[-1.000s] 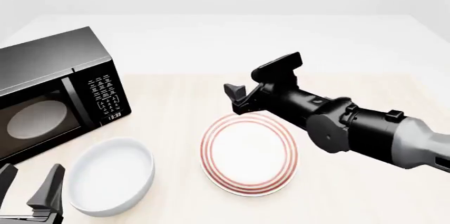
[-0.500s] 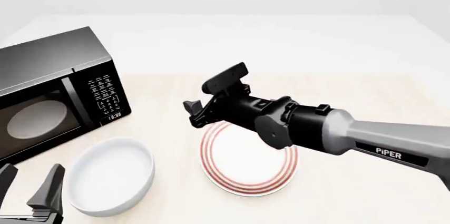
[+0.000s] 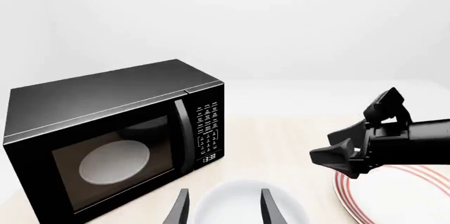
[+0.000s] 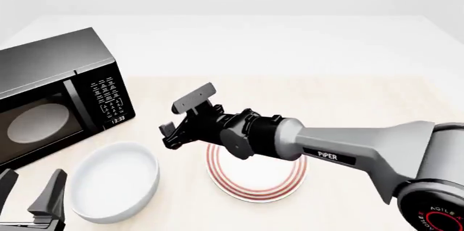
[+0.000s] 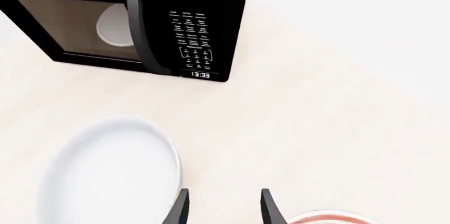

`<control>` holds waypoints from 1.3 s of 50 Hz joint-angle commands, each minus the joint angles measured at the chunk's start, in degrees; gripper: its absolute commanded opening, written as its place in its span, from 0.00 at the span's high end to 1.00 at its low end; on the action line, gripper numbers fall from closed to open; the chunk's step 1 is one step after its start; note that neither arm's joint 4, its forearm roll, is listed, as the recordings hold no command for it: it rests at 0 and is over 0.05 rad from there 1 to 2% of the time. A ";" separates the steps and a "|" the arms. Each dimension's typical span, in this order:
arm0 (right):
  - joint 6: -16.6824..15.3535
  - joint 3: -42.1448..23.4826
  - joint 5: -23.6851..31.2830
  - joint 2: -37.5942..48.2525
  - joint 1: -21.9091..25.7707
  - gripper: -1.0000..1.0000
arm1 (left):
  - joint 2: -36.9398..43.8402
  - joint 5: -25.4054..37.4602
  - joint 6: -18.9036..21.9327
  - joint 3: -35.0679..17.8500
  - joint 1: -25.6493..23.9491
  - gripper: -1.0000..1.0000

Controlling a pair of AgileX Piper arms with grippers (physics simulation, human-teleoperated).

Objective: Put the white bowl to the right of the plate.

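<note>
The white bowl stands at the front left, to the left of the plate. The red-ringed plate lies flat mid-table, partly hidden under my right arm. My right gripper hovers open and empty over bare table between the bowl's right rim and the plate's left edge. My left gripper rests open and empty at the front left corner, just beside the bowl's near-left side.
A black microwave with its door shut stands at the left, behind the bowl. My right arm stretches across the plate from the right.
My right gripper has swung leftward from behind the plate's far edge to the gap between plate and bowl. Bowl, plate and left gripper have not moved.
</note>
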 commanded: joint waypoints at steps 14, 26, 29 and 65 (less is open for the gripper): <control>2.21 -8.33 4.35 9.08 2.82 0.00 | 0.00 0.00 0.00 0.00 0.00 0.00; 3.53 -10.00 4.44 11.69 4.35 0.00 | 0.00 0.00 0.00 0.00 0.00 0.00; 3.93 -10.26 4.20 12.22 4.29 0.00 | 0.00 0.00 0.00 0.00 0.00 0.00; 7.90 -12.94 4.42 17.99 5.77 0.00 | 0.00 0.00 0.00 0.00 0.00 0.00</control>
